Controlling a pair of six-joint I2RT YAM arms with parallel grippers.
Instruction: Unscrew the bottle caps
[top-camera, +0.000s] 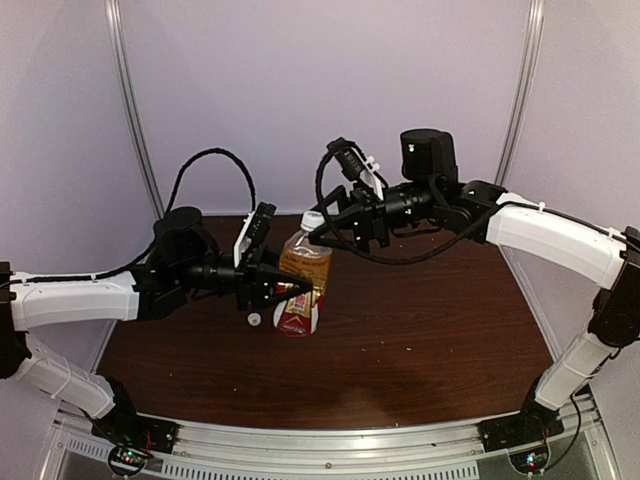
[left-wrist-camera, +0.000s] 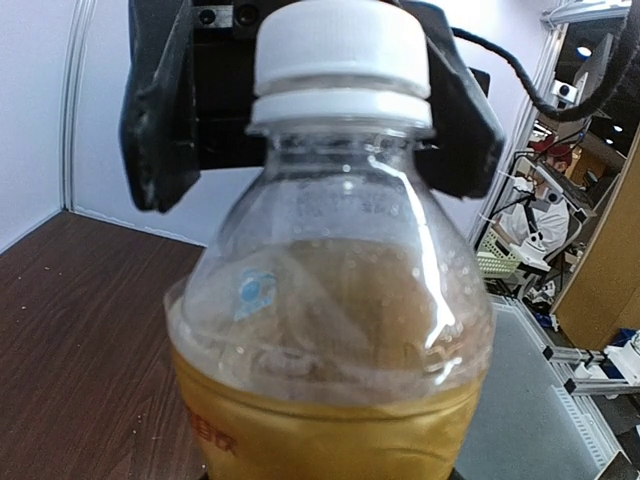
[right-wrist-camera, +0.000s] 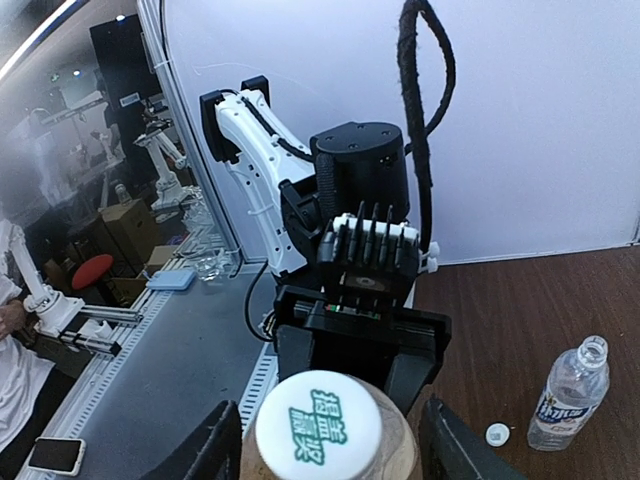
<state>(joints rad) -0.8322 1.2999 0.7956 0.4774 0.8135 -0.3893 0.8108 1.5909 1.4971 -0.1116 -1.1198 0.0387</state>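
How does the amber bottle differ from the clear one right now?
The amber bottle has its white cap on; the clear bottle has an open neck, with a loose cap on the table beside it. The amber bottle holds amber liquid, the clear bottle colourless. The left gripper grips the amber bottle and the right gripper straddles its cap, jaws open; the clear bottle stands free. Both are small clear plastic bottles with labels.
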